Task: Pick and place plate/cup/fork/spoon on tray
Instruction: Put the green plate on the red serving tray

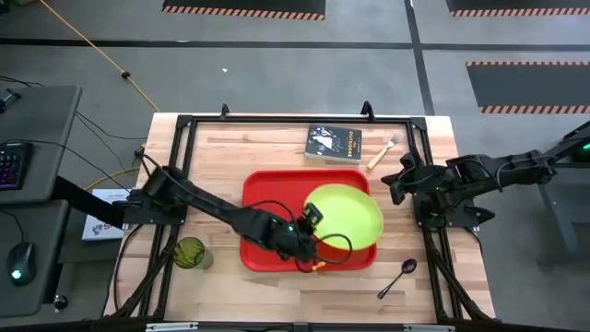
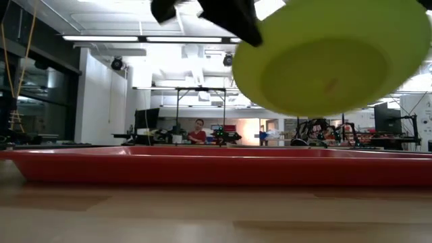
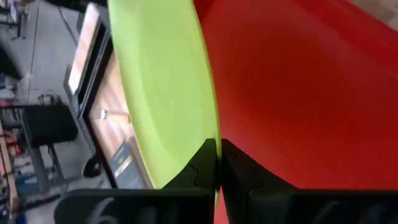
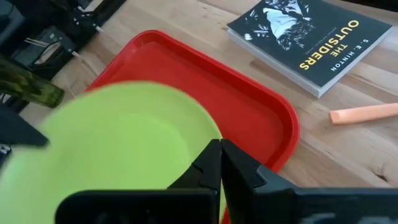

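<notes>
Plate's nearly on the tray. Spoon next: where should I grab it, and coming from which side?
Grip the spoon across its thin handle, near the middle, coming straight down. It lies flat on the bare table just off the tray, handle slanting away from the bowl. The idle right gripper looks the closer one.

The tray (image 1: 267, 194) lies at the table's (image 1: 230, 148) centre. The plate (image 1: 355, 214) is held above the tray's right half, clear of the tray floor, its edge pinched by the left gripper (image 1: 313, 218). The book (image 1: 334, 144) lies behind the tray, the fork (image 1: 382, 152) just right of the book. The cup (image 1: 190, 253) stands left of the tray's front corner; the spoon (image 1: 398, 276) lies right of it. The right gripper (image 1: 395, 180) sits beside the tray's right edge, possibly above the table.
</notes>
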Tool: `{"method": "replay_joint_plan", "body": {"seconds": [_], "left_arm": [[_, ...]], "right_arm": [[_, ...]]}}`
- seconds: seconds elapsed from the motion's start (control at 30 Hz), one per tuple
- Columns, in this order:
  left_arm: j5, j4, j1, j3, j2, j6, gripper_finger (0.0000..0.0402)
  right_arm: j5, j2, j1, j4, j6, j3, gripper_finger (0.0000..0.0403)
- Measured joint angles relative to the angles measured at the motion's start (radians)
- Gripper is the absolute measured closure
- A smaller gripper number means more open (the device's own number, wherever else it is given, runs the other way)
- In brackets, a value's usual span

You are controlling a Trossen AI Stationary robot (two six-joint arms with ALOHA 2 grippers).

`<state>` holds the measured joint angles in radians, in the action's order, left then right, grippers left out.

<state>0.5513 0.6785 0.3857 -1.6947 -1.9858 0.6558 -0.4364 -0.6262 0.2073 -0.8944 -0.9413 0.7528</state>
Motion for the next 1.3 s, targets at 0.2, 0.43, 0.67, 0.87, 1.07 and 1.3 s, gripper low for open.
{"method": "replay_joint_plan", "body": {"seconds": [0.2, 0.43, 0.67, 0.87, 1.07, 1.3], "left_arm": [[0.025, -0.034, 0.002, 0.000, -0.100, 0.014, 0.0401], [0.040, -0.032, 0.004, 0.000, -0.155, -0.051, 0.0401], [-0.034, -0.046, -0.003, 0.000, -0.166, -0.086, 0.0388], [-0.089, -0.050, -0.018, 0.000, -0.166, -0.112, 0.0370], [-0.095, -0.054, -0.041, 0.000, -0.166, -0.147, 0.0336], [-0.180, -0.052, -0.065, 0.000, -0.166, -0.184, 0.0273]], "right_arm": [[0.004, -0.003, 0.000, 0.004, -0.041, 0.000, 0.0403], [-0.009, -0.011, 0.000, 0.005, -0.069, 0.000, 0.0403], [-0.025, -0.014, 0.000, 0.008, -0.079, 0.000, 0.0403], [-0.023, -0.015, 0.000, 0.008, -0.079, 0.000, 0.0403], [-0.024, -0.015, 0.000, 0.008, -0.075, 0.000, 0.0403], [-0.024, -0.015, 0.000, 0.008, -0.076, 0.000, 0.0403]]}}
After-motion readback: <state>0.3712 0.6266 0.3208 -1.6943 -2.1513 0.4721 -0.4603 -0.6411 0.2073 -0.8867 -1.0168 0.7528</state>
